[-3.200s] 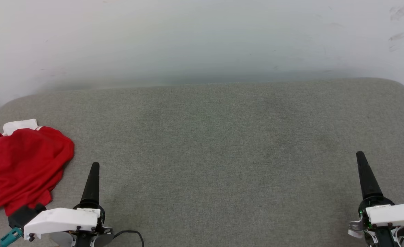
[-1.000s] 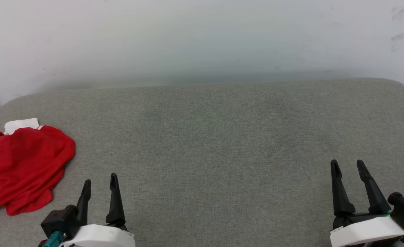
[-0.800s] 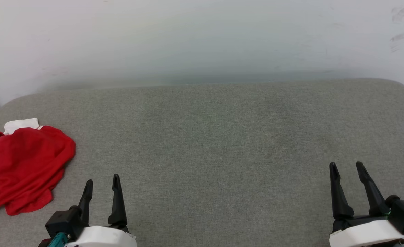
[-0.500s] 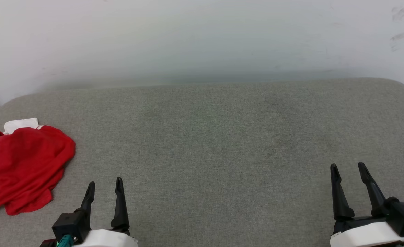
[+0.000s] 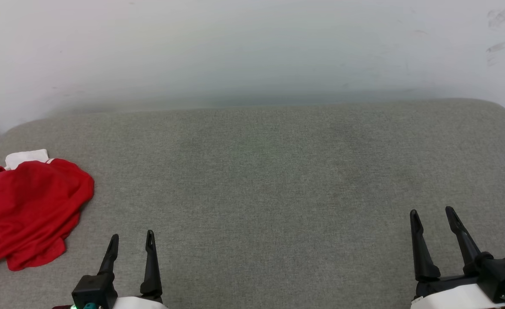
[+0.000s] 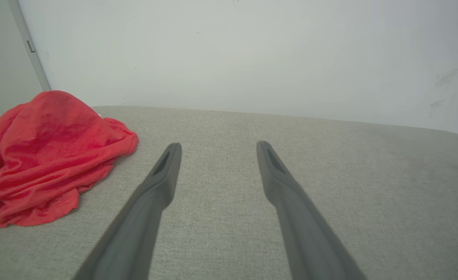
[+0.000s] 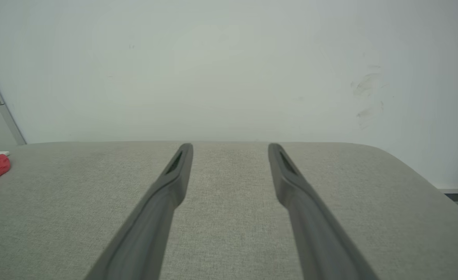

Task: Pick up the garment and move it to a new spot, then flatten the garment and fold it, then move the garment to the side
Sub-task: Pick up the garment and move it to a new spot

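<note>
Red garment (image 5: 29, 210) lies crumpled at 9 o'clock on the grey cushion (image 5: 261, 180), with a white wall (image 5: 252, 47) up at 12. Just bare fabric between it and the left gripper (image 5: 132, 234) at 7 o'clock, jaws spread, pointing to 12. The right gripper (image 5: 431, 210) at 5 o'clock is the same, jaws spread, well apart from the garment.

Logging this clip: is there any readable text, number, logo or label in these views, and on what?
None can be read. The crumpled garment presents plain red cloth and a white sleeve edge; no print faces a camera. The wall marks are scuffs, not writing.
</note>
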